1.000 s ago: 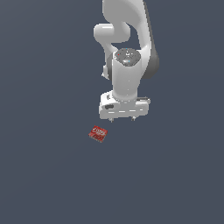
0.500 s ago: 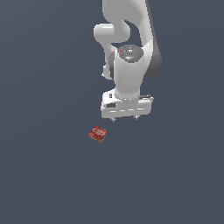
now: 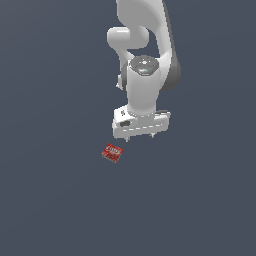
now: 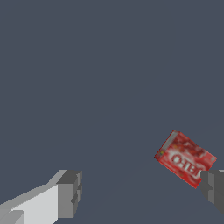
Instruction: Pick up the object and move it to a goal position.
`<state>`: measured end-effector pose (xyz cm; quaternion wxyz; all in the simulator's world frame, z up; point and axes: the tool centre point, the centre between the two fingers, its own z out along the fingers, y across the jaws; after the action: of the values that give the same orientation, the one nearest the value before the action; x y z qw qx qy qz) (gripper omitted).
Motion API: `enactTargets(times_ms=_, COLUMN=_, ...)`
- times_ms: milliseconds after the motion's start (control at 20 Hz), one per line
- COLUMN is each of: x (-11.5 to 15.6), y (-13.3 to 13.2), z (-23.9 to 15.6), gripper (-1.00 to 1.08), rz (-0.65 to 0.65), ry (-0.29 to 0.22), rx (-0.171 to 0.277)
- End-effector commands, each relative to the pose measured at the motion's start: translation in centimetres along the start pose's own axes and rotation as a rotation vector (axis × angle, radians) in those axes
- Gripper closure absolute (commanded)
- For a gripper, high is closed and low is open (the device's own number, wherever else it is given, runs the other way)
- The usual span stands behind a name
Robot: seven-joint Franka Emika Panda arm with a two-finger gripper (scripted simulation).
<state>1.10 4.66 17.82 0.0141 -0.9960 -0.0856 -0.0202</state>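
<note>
Dark grey floor (image 3: 55,200), red box (image 4: 185,158) beside one of the fingers (image 4: 69,194), spread wide, empty

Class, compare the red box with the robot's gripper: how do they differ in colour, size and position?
Colour: the red box is red with white printing; the gripper is white with grey fingertips.
Size: the box is much smaller than the gripper.
Position: the box lies flat on the grey surface; the gripper hangs open beside it, apart.
</note>
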Motion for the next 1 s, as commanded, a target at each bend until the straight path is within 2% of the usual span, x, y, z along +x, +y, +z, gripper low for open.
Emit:
enactTargets(times_ms=0, x=-0.1, y=0.5, z=0.4, gripper=-0.92, rz=-0.034, ry=-0.002, rx=-0.002)
enactTargets(times_ms=950, x=-1.6, y=6.4, z=5.3, gripper=-0.92, rz=-0.446, ry=-0.027, rx=-0.017)
